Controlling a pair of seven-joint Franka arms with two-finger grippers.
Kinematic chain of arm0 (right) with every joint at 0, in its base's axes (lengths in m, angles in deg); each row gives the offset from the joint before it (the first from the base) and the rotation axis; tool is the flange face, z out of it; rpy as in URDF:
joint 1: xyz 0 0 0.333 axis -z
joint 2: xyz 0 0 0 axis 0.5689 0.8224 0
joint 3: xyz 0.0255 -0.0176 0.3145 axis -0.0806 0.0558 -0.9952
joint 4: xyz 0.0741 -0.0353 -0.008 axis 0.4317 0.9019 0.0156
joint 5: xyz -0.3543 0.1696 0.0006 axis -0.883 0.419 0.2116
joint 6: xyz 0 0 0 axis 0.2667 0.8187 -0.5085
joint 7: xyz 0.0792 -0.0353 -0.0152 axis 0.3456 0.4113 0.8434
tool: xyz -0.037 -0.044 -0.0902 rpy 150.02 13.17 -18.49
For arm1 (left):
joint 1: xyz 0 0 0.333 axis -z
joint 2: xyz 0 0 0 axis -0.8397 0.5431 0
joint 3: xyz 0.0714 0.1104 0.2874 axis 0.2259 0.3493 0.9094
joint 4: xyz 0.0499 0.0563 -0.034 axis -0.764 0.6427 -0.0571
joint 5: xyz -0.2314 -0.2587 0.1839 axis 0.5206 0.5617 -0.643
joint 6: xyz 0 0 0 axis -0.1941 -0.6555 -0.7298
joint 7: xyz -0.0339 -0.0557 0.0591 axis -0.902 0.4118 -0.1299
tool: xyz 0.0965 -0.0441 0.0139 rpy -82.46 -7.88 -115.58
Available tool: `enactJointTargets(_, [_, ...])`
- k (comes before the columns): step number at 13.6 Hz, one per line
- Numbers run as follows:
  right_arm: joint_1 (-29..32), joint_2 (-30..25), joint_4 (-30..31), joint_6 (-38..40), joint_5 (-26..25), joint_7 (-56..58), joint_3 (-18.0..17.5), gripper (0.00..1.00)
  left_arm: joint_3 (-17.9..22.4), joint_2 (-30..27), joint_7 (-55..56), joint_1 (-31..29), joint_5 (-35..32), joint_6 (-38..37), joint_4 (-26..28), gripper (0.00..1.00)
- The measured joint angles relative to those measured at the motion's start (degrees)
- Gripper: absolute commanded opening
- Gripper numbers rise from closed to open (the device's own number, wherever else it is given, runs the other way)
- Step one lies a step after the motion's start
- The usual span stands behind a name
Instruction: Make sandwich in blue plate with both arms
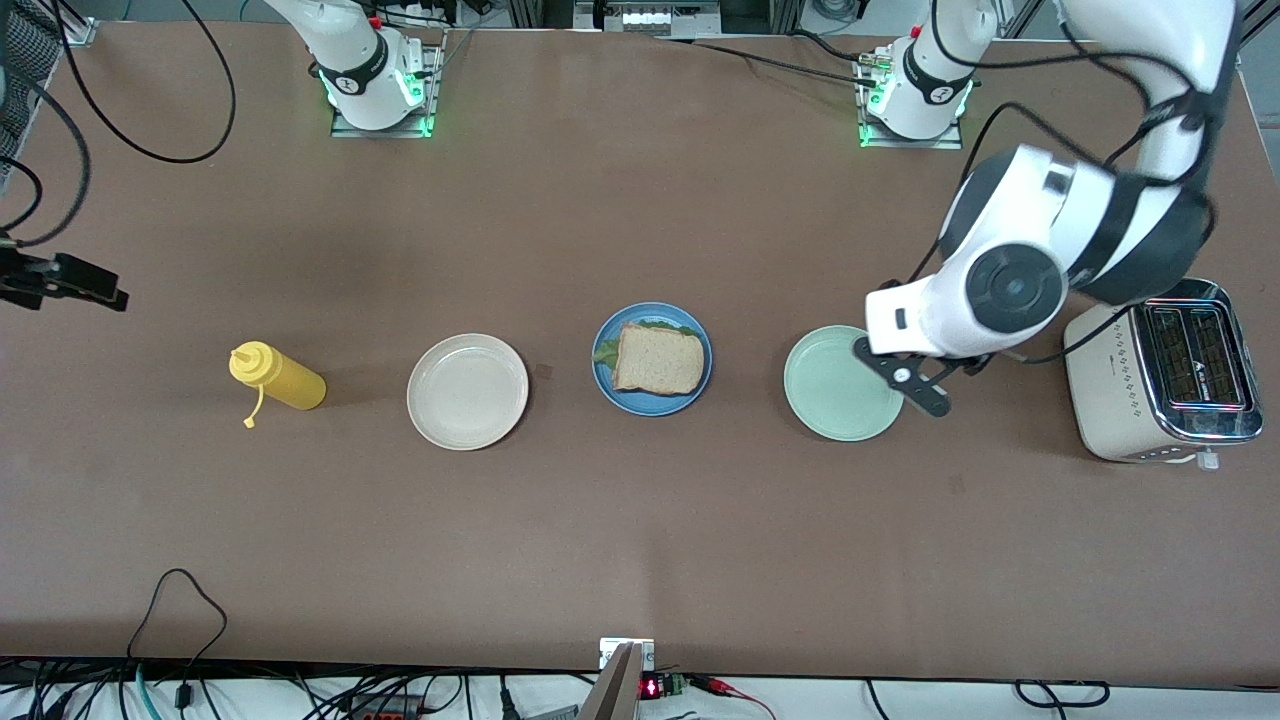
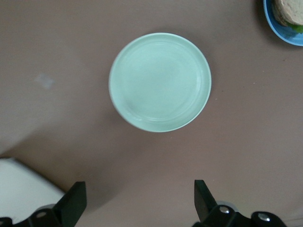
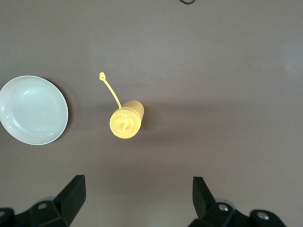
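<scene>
Since the sandwich (image 1: 657, 358) already lies assembled on the blue plate (image 1: 604, 378), with a bread slice on top and green lettuce showing at the edge nearer the robots' bases, we judge the building work done and read both arms as clear of it. That plate sits at the middle of the row of dishes on the table (image 1: 640, 540), between the cream-white plate (image 1: 467, 391) toward the right arm's end and the pale mint-green plate (image 1: 838, 383) toward the left arm's end.

We see the left end effector (image 1: 905, 378) over the rim of the mint-green plate on the toaster's side, its fingers (image 2: 72, 202) spread wide with nothing between them. The plate below it is bare, which suggests to us that it served as a source dish for an ingredient.

We find the right end effector (image 3: 137, 201) in its wrist view, equally wide open and empty, hanging over the table near the yellow squeeze bottle (image 1: 278, 376), which stands upright with its cap dangling. In the front view it barely shows at the edge, so we take this arm to be waiting.

A toaster (image 1: 1165, 371) stands at the left arm's end, unused as far as we can tell.
</scene>
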Motion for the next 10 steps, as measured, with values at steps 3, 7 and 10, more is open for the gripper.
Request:
enactJointTargets(3, [-0.7, -0.9, -0.1, 1.3, 0.1, -0.6, 0.0, 1.00, 9.1, -8.1, 4.4, 2.6, 7.5, -1.2, 0.6, 1.00])
enactJointTargets(7, [-3.0, -1.7, 0.7, 1.2, 0.0, -2.0, 0.0, 1.00, 19.9, -16.5, 7.6, 5.2, 12.1, 2.3, 5.2, 1.00])
enactJointTargets(10, [-2.9, -4.9, 6.2, -2.4, 0.0, -2.4, 0.4, 1.00, 21.4, -24.4, 8.6, 5.5, 12.1, 9.1, 12.0, 1.00])
